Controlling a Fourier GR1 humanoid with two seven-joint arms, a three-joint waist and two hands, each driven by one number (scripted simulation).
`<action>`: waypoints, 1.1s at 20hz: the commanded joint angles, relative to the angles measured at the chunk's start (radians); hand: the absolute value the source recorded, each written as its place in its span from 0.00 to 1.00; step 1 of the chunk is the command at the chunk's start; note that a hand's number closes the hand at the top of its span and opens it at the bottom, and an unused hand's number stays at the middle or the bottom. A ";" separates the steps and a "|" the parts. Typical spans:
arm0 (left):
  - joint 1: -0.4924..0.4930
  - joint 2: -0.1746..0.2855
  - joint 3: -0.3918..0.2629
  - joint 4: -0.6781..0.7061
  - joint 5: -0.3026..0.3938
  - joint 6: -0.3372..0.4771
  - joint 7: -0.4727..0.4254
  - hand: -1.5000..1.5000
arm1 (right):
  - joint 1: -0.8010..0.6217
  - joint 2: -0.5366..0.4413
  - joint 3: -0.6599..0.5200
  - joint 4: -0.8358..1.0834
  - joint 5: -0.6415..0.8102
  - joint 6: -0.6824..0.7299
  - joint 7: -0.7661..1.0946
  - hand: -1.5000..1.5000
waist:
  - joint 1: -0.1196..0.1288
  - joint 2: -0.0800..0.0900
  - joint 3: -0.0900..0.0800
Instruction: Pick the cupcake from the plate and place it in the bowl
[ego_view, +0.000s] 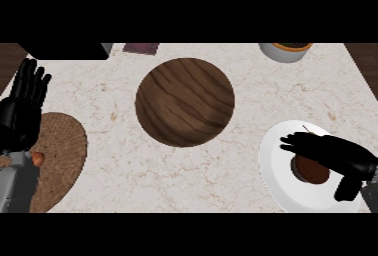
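Note:
A brown cupcake (313, 172) sits on a white plate (284, 192) at the counter's right edge. My right hand (336, 154) is over the cupcake's far side and hides part of it. The fingers reach left above it and the thumb hangs down at the cupcake's right, not closed on it. A round dark wooden bowl (184, 102) stands in the middle of the counter, well to the left of the plate. My left hand (21, 107) rests open at the left edge with its fingers up.
A round woven mat (63, 155) lies at the left under my left forearm, with a small orange thing (38, 158) on it. At the back stand a black block (66, 50), a maroon item (141, 48) and a white cup (286, 51).

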 joint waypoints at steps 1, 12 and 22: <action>0.080 -0.026 -0.023 -0.154 -0.015 0.028 0.072 0.50 | 0.007 0.043 0.007 0.067 0.057 -0.033 0.006 0.00 | 0.005 -0.002 0.000; -0.029 0.023 0.045 0.021 0.007 -0.041 0.013 0.50 | -0.108 0.085 -0.070 0.185 0.056 -0.151 -0.153 1.00 | 0.000 0.000 0.000; 0.059 0.032 0.091 -0.064 0.015 0.002 0.052 0.50 | 0.147 0.075 -0.448 0.244 0.005 -0.190 0.492 1.00 | -0.098 -0.018 -0.005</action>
